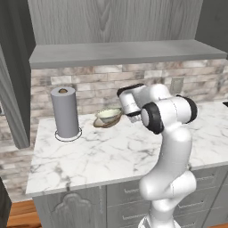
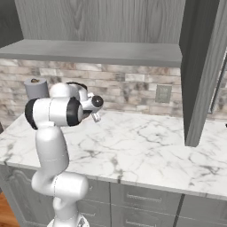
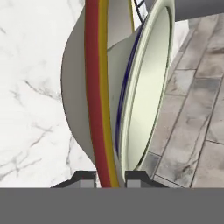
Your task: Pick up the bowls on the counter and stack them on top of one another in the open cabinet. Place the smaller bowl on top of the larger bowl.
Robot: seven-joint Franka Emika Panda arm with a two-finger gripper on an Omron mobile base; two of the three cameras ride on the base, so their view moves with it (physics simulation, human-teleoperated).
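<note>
L + R base cams look fwd/down from behind arm, sharing table (image 1: 111, 151); hand cam v. close on bowl rim (image 3: 98, 109).

Cream-green smaller bowl (image 1: 108, 114), brown-rimmed larger bowl (image 1: 103, 123), perhaps red-and-yellow banded; white grey-veined counter (image 1: 111, 153).

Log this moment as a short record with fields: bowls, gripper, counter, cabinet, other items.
bowls: smaller bowl sits inside the larger bowl, both near the backsplash
gripper: gripper has its fingertips on either side of the larger bowl's red and yellow rim
counter: counter, white marble, carries both bowls
cabinet: open cabinet above, its shelf board bare where visible
other items: paper-towel roll upright, left of the bowls
</note>
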